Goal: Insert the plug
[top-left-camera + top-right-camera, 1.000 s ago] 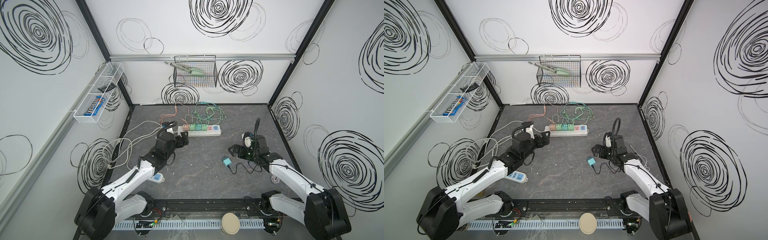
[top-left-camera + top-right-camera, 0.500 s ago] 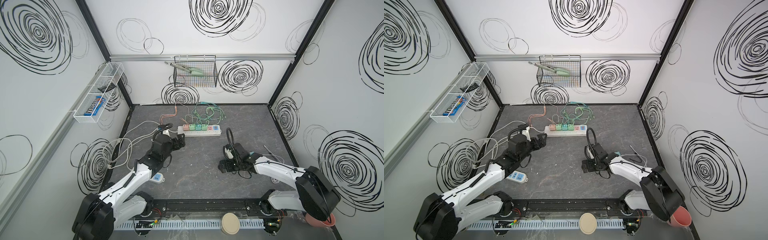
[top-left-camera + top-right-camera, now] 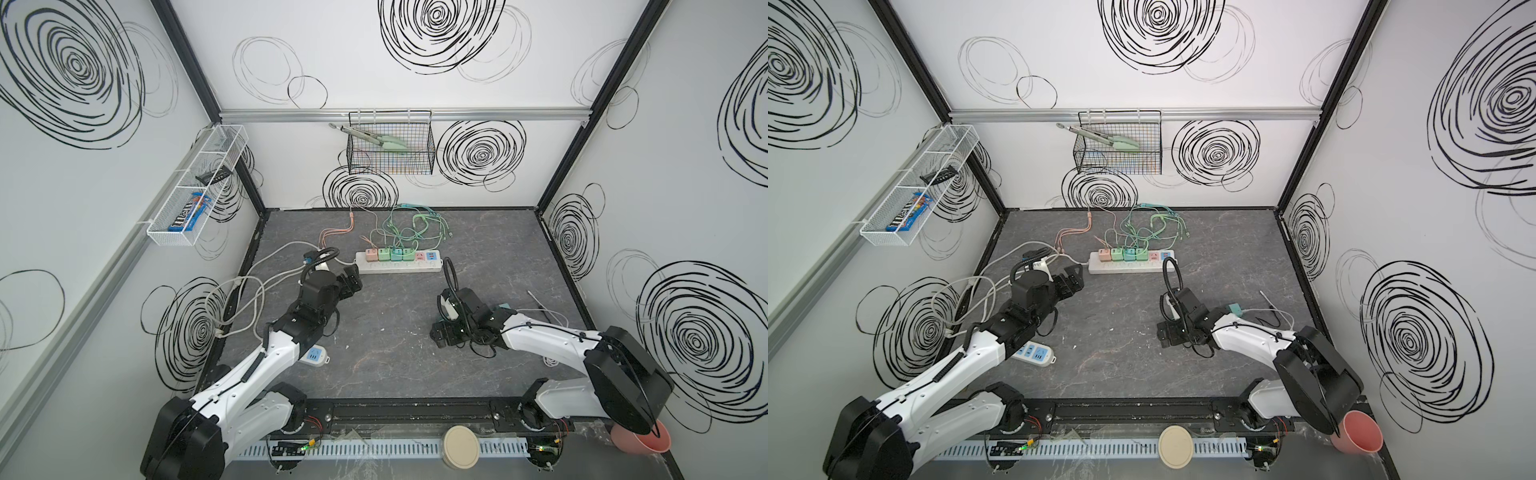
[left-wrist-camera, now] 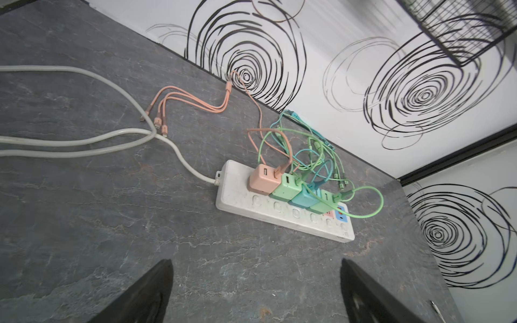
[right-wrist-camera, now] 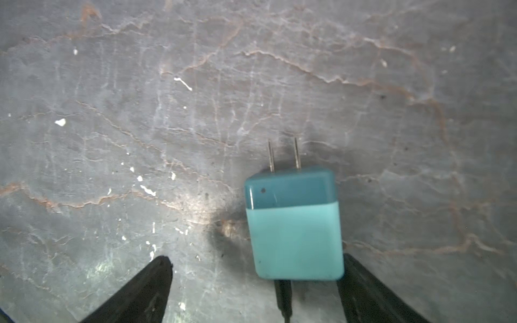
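Found teal plug (image 5: 293,223) flat on surface (image 5: 140,112) between wide-open, empty right jaws, presumably for pickup. Noted left jaws likewise open, empty, facing power strip (image 4: 237,195).

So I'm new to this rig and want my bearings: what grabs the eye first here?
The power strip at the back of the table, crowded with pastel chargers and tangled cables. Then a teal charger lying flat between the open right fingers. Every wall carries black swirls.
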Tool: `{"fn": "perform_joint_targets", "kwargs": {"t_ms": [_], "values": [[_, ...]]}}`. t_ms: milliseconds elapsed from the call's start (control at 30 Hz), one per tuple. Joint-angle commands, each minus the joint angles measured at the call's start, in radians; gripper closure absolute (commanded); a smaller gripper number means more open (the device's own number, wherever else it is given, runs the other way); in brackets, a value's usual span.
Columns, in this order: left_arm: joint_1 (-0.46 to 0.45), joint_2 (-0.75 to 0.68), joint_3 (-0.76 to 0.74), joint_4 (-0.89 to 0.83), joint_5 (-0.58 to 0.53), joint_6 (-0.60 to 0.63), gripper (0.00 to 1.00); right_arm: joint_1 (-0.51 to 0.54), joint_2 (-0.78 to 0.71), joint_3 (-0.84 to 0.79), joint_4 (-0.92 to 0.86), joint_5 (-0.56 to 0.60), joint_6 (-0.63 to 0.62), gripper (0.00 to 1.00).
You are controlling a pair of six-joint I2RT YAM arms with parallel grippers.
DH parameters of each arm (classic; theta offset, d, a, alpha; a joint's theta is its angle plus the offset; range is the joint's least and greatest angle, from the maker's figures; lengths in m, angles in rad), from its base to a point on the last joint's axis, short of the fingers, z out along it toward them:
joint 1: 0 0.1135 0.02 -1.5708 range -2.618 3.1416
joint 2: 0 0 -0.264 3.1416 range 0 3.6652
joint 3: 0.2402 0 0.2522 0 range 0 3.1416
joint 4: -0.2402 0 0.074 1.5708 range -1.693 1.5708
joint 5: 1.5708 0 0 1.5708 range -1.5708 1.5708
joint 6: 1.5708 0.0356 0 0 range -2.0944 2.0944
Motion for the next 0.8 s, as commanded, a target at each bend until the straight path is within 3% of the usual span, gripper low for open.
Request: {"fn": "perform_joint_targets", "kwargs": {"t_ms": [0,167,500,633,767], "values": [[0.034,0.004,-0.021,-0.067,0.031,-0.013,0.04,0.004,-0.053,0.02,0.014,0.099,0.032,0.02],[0.103,-0.032,-0.057,-0.241,0.08,-0.041,0.04,-0.008,-0.148,-0.005,0.026,0.2,0.024,0.03],[0.241,-0.127,-0.052,-0.706,-0.226,-0.412,0.04,-0.017,-0.141,-0.006,0.06,0.229,-0.022,0.03],[0.36,-0.072,-0.061,-0.721,-0.145,-0.399,0.04,-0.017,-0.113,0.022,0.045,0.238,-0.029,0.03],[0.417,-0.001,-0.077,-0.722,-0.048,-0.393,0.01,-0.017,-0.109,0.025,0.046,0.25,-0.036,0.03]]}}
